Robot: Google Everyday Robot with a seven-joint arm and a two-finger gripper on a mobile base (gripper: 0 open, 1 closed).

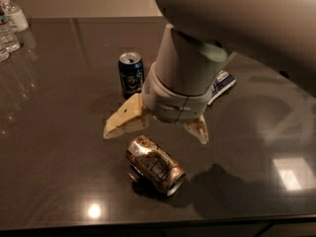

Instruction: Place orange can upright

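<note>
Points gripper [157,133] down, fingers spread wide, just above shiny orange-bronze metal can [154,164] lying sideways near front edge of dark desk [59,83].

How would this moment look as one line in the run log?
gripper: open, above orange can | orange can: lying on side, not held | blue can: upright, behind | step: grasp pending
</note>
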